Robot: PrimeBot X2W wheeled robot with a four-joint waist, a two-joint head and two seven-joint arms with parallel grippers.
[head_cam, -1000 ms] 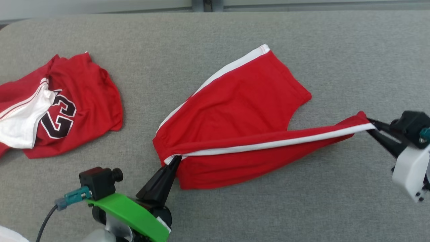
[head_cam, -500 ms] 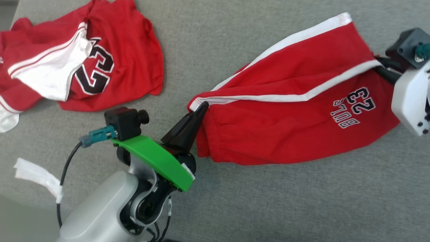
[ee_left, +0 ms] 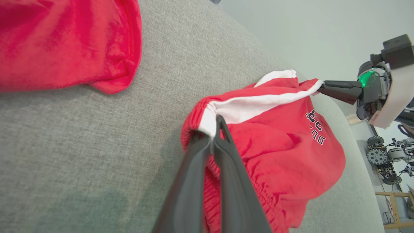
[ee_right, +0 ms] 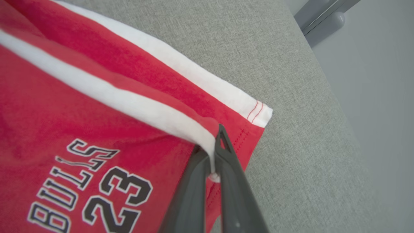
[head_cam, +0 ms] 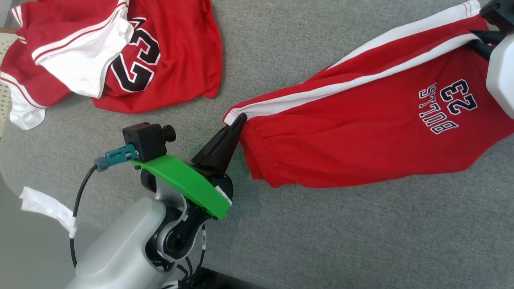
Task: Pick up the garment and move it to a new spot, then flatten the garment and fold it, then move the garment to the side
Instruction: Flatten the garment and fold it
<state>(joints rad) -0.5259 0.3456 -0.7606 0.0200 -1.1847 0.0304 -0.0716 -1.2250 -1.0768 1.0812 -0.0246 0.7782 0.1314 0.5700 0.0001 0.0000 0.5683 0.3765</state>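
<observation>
The jersey (head_cam: 180, 60) lies on the table (head_cam: 341, 241), left of the shorts (head_cam: 353, 128).

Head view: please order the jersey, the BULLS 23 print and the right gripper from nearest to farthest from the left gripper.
1. Jersey, up and left of the left gripper, lying apart from the shorts.
2. BULLS 23 print, far right on the shorts that it holds.
3. Right gripper, top right corner, pinching the shorts' far end.
</observation>
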